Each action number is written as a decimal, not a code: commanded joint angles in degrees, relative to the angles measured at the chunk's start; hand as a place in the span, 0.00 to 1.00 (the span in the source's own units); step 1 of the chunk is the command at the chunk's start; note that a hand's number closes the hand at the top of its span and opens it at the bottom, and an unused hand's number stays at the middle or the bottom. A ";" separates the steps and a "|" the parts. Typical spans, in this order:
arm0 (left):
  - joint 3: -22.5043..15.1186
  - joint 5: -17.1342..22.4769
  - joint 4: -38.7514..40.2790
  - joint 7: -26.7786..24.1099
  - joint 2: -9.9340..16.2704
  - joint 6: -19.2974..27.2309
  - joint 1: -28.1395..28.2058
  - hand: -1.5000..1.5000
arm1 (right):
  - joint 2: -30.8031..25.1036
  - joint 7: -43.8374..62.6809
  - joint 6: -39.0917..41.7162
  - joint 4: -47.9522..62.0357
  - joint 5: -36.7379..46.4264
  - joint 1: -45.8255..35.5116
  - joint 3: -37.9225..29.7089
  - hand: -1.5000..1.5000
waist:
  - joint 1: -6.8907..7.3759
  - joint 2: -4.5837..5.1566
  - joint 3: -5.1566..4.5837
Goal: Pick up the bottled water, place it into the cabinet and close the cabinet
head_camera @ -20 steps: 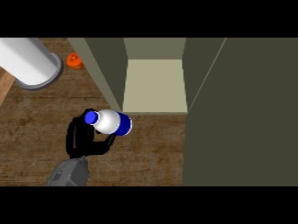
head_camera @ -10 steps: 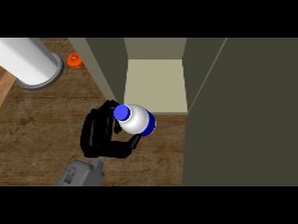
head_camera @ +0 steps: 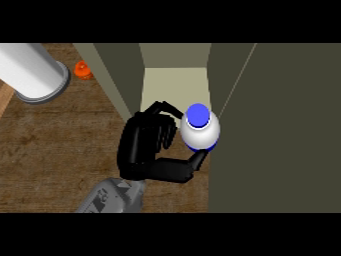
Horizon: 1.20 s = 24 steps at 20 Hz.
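Since the earlier frames, the bottled water [head_camera: 200,127] and the hand carrying it have travelled rightward and up the view, from over the open wooden counter [head_camera: 47,145] to the mouth of the cabinet [head_camera: 174,82]. Only one hand [head_camera: 147,147] appears, on a grey forearm [head_camera: 114,197] entering from the lower edge left of centre; whether it is the left or the right cannot be told. Its black fingers are curled round the bottle's left side and the thumb wraps beneath, so the hand is grasping the bottled water. Seen almost end-on from above, the bottle stands upright, its long axis running toward the viewer: the blue cap faces up, the white body surrounds it, and a blue band shows at the lower edge. It is held in the air in front of the cabinet's pale interior floor, just beside the dark open door [head_camera: 284,130] that fills the right of the view. No contents are visible on the pale floor behind the bottle. A white cylinder [head_camera: 25,70] lies at upper left, with a small orange object [head_camera: 83,71] just beside it.
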 commanded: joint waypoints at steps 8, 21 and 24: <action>-2.22 1.75 9.84 5.31 -0.03 18.61 -20.65 1.00 | 0.05 4.12 -1.34 -3.74 -4.26 -3.28 -2.23 0.00 | -0.86 0.32 0.00; -1.12 3.63 23.79 -0.50 -0.01 17.58 -24.54 1.00 | -2.34 4.63 1.24 -3.62 -10.23 -2.30 -8.65 0.00 | -0.72 0.26 -0.03; -0.43 5.01 30.62 -1.97 -0.02 17.32 -27.99 1.00 | -3.62 6.21 1.19 -4.05 -11.87 -3.07 -8.77 0.00 | -1.35 0.60 -0.04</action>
